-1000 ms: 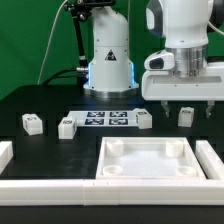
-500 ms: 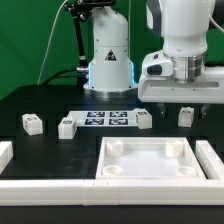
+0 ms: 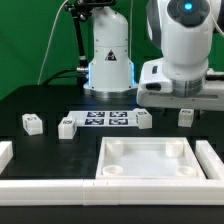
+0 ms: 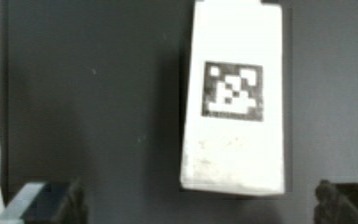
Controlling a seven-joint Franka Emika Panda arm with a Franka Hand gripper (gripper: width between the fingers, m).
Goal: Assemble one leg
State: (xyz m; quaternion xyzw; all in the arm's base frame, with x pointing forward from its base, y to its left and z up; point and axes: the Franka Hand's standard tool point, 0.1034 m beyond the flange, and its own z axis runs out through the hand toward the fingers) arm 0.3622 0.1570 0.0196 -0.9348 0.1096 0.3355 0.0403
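**A:** Largest entry?
**B:** Table [image 3: 40,100]: black, and it carries every other item.

**A:** Next?
**B:** Arm [image 3: 185,40]: white, reaching down on the exterior view's right.

**A:** Then the furniture?
**B:** Panel [image 3: 150,172]: white, square, with a raised rim and corner sockets. It lies flat at the front of the table. White rails [image 3: 45,188] run along the front edge and up both sides.

**A:** The flat strip behind the panel?
**B:** Marker board [image 3: 108,119]: thin, white, with several tags, lying flat on the table.

**A:** The claw?
**B:** Claw [image 4: 194,205]: released, fingertips [image 4: 43,200] spread wide, holding nothing. It hangs low over the table on the exterior view's right.

**A:** The task piece?
**B:** Leg [image 3: 185,116]: small, white and stubby. It rests on the table beyond the panel's far right corner, directly beneath the claw. In the wrist view its tagged face is turned to the camera, and it sits in the span between the two fingertips, touching neither.

**A:** Remaining small items?
**B:** Three further legs [image 3: 144,119] [image 3: 67,127] [image 3: 32,124]: one is just beside each end of the marker board. The third is farther toward the exterior view's left.
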